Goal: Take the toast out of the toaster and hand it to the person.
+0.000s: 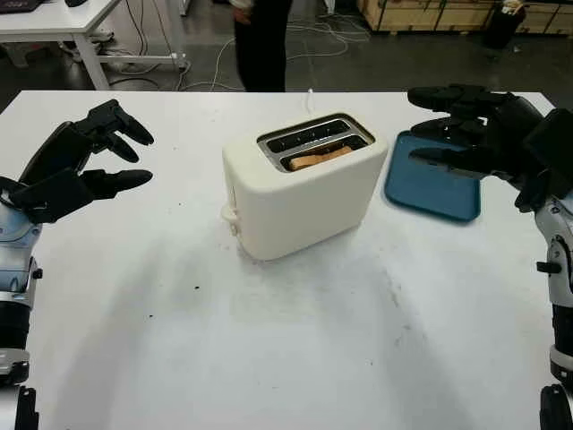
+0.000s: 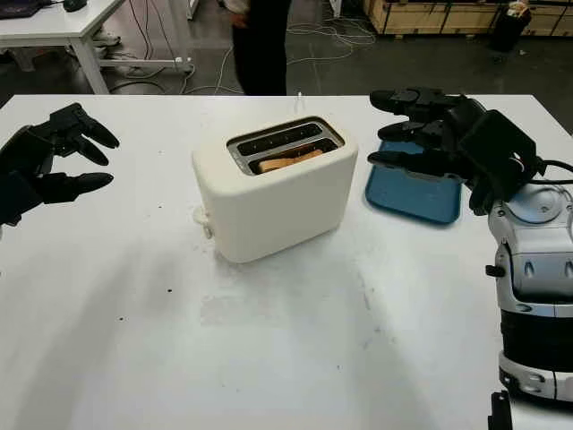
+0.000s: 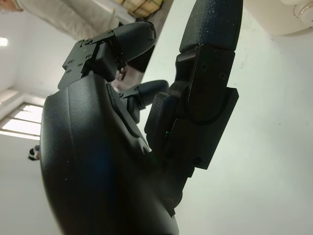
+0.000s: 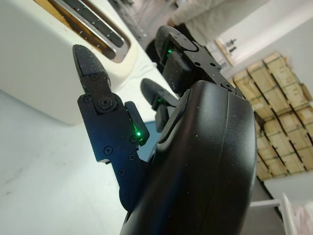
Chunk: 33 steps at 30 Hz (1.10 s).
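A cream toaster (image 1: 300, 193) stands in the middle of the white table (image 1: 269, 358). A brown slice of toast (image 1: 320, 158) sits low in its near slot; the far slot looks dark. My left hand (image 1: 112, 157) hovers open at the table's left side, well clear of the toaster. My right hand (image 1: 434, 125) is open to the right of the toaster, raised above the blue tray (image 1: 439, 193). A person in dark trousers (image 1: 261, 45) stands beyond the table's far edge. The toaster's slotted top (image 4: 93, 22) is close to my right hand's fingers (image 4: 98, 83).
The blue tray lies flat at the right, beside the toaster. A white cord (image 1: 311, 95) runs from behind the toaster over the far edge. Another white table (image 1: 54, 18) stands at the back left and wooden crates (image 1: 430, 13) at the back right.
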Each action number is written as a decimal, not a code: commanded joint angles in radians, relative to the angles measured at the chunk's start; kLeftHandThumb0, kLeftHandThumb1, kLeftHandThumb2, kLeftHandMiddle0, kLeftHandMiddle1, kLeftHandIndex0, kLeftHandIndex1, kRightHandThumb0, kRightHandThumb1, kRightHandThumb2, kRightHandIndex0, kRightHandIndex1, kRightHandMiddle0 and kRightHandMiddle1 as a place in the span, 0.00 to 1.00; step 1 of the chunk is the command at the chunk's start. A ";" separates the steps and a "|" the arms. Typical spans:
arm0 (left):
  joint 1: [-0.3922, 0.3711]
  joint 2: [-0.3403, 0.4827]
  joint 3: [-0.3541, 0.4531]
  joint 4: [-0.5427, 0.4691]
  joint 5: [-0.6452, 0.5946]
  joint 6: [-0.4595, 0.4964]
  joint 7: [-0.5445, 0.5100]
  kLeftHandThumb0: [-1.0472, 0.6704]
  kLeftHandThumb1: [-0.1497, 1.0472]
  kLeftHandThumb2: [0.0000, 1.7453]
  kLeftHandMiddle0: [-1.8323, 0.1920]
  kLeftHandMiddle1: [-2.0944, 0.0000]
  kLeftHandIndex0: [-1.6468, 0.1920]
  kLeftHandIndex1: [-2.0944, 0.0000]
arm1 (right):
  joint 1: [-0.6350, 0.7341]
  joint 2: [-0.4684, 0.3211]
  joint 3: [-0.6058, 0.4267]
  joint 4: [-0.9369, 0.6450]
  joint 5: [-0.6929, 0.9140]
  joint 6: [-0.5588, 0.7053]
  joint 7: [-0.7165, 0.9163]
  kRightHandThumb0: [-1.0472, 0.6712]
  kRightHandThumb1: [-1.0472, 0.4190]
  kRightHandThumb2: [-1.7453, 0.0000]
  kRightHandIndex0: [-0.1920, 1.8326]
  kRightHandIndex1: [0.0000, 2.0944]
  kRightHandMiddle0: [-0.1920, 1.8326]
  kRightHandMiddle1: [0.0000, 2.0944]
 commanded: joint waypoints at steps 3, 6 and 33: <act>0.007 0.002 0.005 -0.011 -0.006 0.001 0.008 0.00 0.89 0.13 0.79 0.27 0.80 0.31 | 0.000 0.010 -0.003 0.000 0.015 0.005 -0.005 0.39 0.21 1.00 0.23 0.38 0.38 0.00; 0.007 0.003 0.007 -0.010 -0.012 0.002 0.003 0.00 0.89 0.12 0.79 0.28 0.80 0.31 | 0.004 0.009 0.000 0.003 0.010 -0.006 -0.003 0.38 0.21 1.00 0.23 0.39 0.38 0.00; -0.058 -0.054 0.015 0.084 -0.039 -0.043 0.019 0.00 0.89 0.10 0.77 0.34 0.75 0.39 | 0.004 0.031 -0.002 0.035 0.001 -0.049 -0.030 0.36 0.18 1.00 0.23 0.38 0.39 0.01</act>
